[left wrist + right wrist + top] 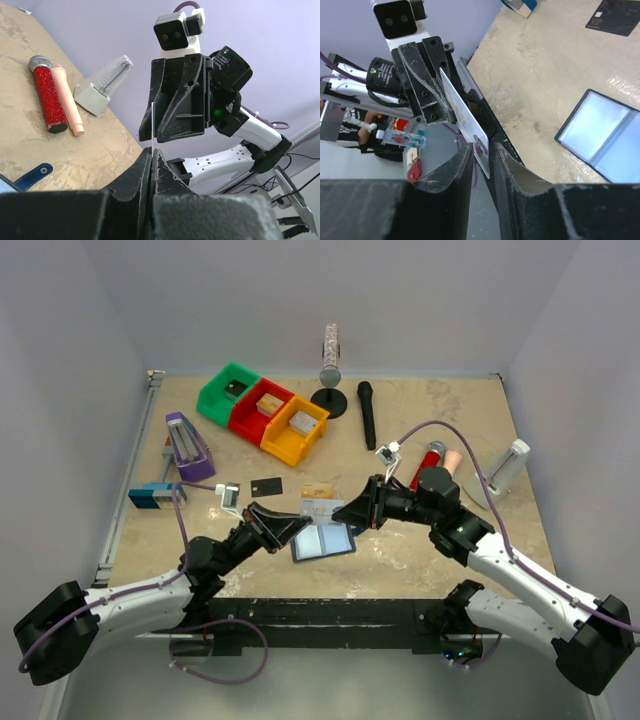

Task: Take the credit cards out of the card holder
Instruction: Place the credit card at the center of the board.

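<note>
Find card holder (323, 542) lying open and flat on the table (400, 555), pale blue inner faces up.

Count three cards, all outside the card holder:
- black card (267, 486), flat on the table, beyond the card holder and off to its left, well apart.
- tan card (317, 491), flat too, straight beyond the card holder, near it.
- pale card (462, 117), off the table, in the air over the card holder's far edge, held roughly flat between the two grippers.

Note left gripper (151, 151) clamped tight on one end of the pale card, fingers together with no gap, the thin card edge sticking out from between them. Note right gripper (483, 149) part-way open, one finger either side of the card's other end, a narrow gap showing. Cannot tell whether either finger touches the card.

Count three bins far beyond the card holder and to its left, touching in a row: green bin (215, 410), red bin (245, 425), orange bin (285, 448), with one small block in each.

Count four microphones beyond the card holder: glittery microphone on a black stand straight beyond it, and to its right black microphone (367, 415) alone, red microphone (48, 95) and pink microphone (67, 100) lying side by side.

Count one white metronome (102, 85) farther right of the card holder, and one purple metronome (186, 448) and one blue-and-grey block (153, 496) well to its left.
</note>
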Robot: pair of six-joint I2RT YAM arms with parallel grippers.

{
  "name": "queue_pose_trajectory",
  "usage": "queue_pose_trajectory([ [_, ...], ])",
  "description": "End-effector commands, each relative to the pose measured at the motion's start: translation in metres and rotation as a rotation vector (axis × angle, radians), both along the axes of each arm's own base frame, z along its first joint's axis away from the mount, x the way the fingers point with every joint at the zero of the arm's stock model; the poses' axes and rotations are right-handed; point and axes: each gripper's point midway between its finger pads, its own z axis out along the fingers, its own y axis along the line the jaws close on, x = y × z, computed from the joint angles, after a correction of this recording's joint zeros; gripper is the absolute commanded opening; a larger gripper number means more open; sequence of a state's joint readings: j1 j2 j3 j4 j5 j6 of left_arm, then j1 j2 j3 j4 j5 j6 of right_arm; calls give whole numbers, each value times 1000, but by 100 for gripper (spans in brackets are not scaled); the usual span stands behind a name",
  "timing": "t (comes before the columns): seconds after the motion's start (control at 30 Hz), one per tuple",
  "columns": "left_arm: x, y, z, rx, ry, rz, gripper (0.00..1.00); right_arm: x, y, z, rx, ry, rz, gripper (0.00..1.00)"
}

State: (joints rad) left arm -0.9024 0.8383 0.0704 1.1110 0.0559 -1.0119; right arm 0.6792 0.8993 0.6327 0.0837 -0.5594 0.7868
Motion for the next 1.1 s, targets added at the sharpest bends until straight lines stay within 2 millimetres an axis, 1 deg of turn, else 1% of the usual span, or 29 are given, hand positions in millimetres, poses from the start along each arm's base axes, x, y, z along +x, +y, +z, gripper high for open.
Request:
queue_pose_trajectory([
  [0.0, -4, 4, 19, -60, -52, -3, 0, -6, 5, 22, 72, -48, 57, 24],
  [0.1, -3, 4, 18, -57, -53, 0, 0, -8, 6, 25, 91, -56, 72, 16],
  [0.2, -4, 3, 18, -51, -58, -7, 0, -10, 5, 28, 102, -64, 81, 1],
  [0.23, -5, 3, 19, -48, -63, -9, 8, -11, 4, 30, 108, -70, 85, 0],
  [0.3, -3, 7, 16, -46, -56, 13, 33, -11, 0, 31, 116, -77, 75, 0],
  [0.33, -1, 9, 15, -46, -53, 29, 45, -9, -4, 31, 114, -81, 63, 0],
  [0.37, 0, 12, 15, -44, -53, 44, 53, -7, -8, 30, 104, -80, 50, 0],
  [0.4, 3, 14, 9, -22, -40, 63, 63, -5, -12, 29, 91, -80, 35, 0],
  [0.43, 4, 16, 6, -3, -32, 76, 68, -2, -17, 25, 70, -76, 13, 0],
  [0.47, 10, 21, 2, 12, -15, 117, 81, 4, -23, 24, 51, -71, -19, 0],
  [0.5, 15, 26, -2, 37, 0, 152, 90, 11, -30, 19, 16, -53, -63, 0],
  [0.53, 19, 33, 0, 49, 7, 192, 91, 19, -40, 7, -44, -10, -122, 0],
  [0.6, 31, 42, -19, 169, 77, 276, 91, 38, -56, -12, -138, 55, -233, 0],
  [0.63, 36, 48, -22, 216, 97, 317, 90, 46, -63, -23, -176, 86, -272, 0],
  [0.67, 39, 54, -33, 288, 133, 354, 90, 56, -71, -36, -221, 129, -326, 0],
  [0.7, 41, 60, -36, 333, 160, 379, 90, 64, -77, -44, -245, 158, -362, 0],
  [0.73, 41, 64, -43, 389, 185, 391, 90, 72, -81, -54, -263, 186, -389, 0],
  [0.8, 39, 69, -56, 470, 227, 400, 90, 91, -88, -73, -306, 237, -441, 0],
  [0.83, 38, 71, -62, 498, 245, 399, 90, 99, -89, -80, -316, 262, -452, 0],
  [0.93, 35, 72, -72, 547, 285, 392, 90, 120, -93, -98, -368, 319, -479, 0],
  [1.0, 34, 74, -78, 562, 299, 392, 90, 132, -94, -107, -400, 341, -490, 0],
  [1.07, 33, 75, -81, 575, 302, 389, 90, 143, -93, -111, -424, 354, -485, 0],
])
